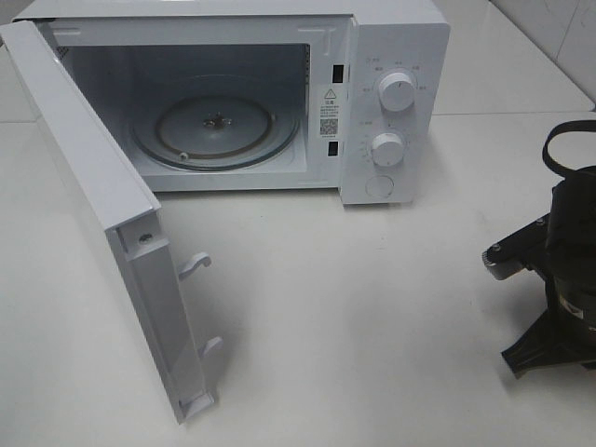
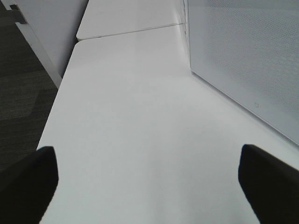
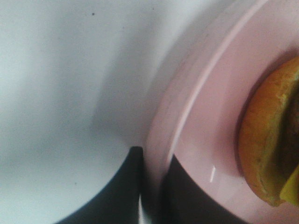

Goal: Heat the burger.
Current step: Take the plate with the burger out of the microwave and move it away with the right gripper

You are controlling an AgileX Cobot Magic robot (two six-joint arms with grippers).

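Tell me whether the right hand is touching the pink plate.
Touching: the right wrist view shows the right hand clamped on the pink plate rim.

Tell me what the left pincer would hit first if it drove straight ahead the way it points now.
Probably nothing soon: ahead of the open left pincer lies bare white table. The microwave stands off to one side of that line, though depth is hard to judge.

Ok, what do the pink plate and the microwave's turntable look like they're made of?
Pink plate: glazed ceramic or glossy plastic, hard to say which; its smooth rim carries a bright highlight. Turntable: clear glass by the look, see-through with ringed reflections and the hub showing through it.
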